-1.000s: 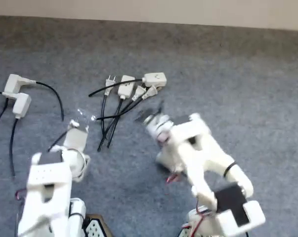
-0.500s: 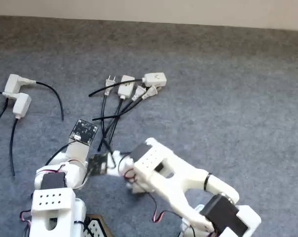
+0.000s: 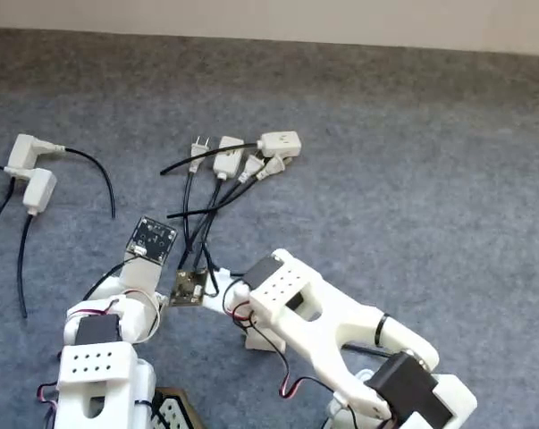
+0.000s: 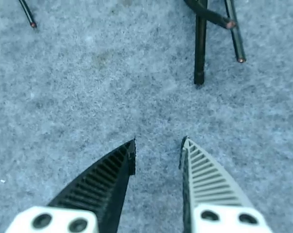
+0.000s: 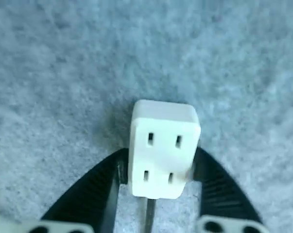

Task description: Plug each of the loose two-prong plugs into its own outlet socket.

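Note:
A white outlet socket block (image 5: 163, 145) with two pairs of slots stands on the grey carpet, and my right gripper (image 5: 158, 155) is opening around its lower sides. In the high view my right arm (image 3: 291, 304) stretches leftward from the near right, with a white piece (image 3: 256, 341) showing under it. My left gripper (image 4: 158, 145) hangs open over bare carpet, just short of several black cable ends (image 4: 199, 53). Loose two-prong plugs (image 3: 200, 147) lie in a bunch beside another outlet block (image 3: 281, 141) at the centre back.
Two more white outlet blocks (image 3: 23, 152) with black cables lie at the far left. Black cables (image 3: 197, 214) trail from the plug bunch toward the arms' wrists. My left arm (image 3: 95, 357) sits at the near left. Open carpet spreads to the right.
My right arm swung from the middle leftward and toward the near side, ending with its wrist beside the left arm's wrist. The left arm's wrist tilted just short of the cable ends.

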Motion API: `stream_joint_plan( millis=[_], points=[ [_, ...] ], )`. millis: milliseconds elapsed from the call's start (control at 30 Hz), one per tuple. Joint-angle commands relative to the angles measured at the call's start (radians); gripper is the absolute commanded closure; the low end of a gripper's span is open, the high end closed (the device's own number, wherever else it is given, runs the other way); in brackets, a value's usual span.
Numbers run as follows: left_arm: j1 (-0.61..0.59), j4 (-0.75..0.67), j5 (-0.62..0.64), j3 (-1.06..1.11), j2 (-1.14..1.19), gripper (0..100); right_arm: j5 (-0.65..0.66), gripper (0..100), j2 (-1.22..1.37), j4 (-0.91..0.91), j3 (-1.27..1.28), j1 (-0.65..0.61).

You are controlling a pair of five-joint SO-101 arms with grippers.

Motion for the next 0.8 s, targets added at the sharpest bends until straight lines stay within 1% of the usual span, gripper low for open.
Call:
stream_joint_plan(
  millis=[0, 33, 167, 300, 367, 433, 500, 567, 633, 700, 767],
  points=[
    [-0.022, -0.020, 0.006, -0.010, -0.007, 82, 0.017, 62.4, -0.036, 0.028, -0.028, 0.025],
    [-0.027, -0.021, 0.006, -0.010, -0.007, 82, 0.029, 61.1, -0.038, 0.042, -0.030, 0.022],
    [-0.031, -0.021, 0.006, -0.013, -0.007, 82, 0.023, 60.8, -0.039, 0.110, -0.094, 0.016],
    [-0.031, -0.017, 0.006, -0.045, 0.001, 82, -0.061, 60.8, -0.099, 0.197, -0.220, 0.058],
    [-0.031, 0.032, 0.008, -0.097, 0.002, 81, -0.115, 60.8, -0.157, 0.265, -0.298, 0.127],
    [-0.022, 0.144, 0.014, -0.200, 0.002, 76, -0.184, 60.8, -0.223, 0.321, -0.358, 0.231],
    [-0.015, 0.252, 0.014, -0.349, 0.002, 73, -0.236, 60.8, -0.295, 0.352, -0.383, 0.355],
    [-0.013, 0.322, 0.011, -0.501, 0.005, 73, -0.273, 60.8, -0.381, 0.349, -0.326, 0.472],
    [0.012, 0.354, 0.009, -0.627, 0.033, 73, -0.281, 60.8, -0.487, 0.328, -0.239, 0.555],
    [0.054, 0.367, 0.008, -0.722, 0.120, 73, -0.279, 60.8, -0.598, 0.283, -0.097, 0.607],
    [0.093, 0.361, 0.009, -0.805, 0.266, 73, -0.279, 60.8, -0.700, 0.220, 0.070, 0.630]
  ],
)
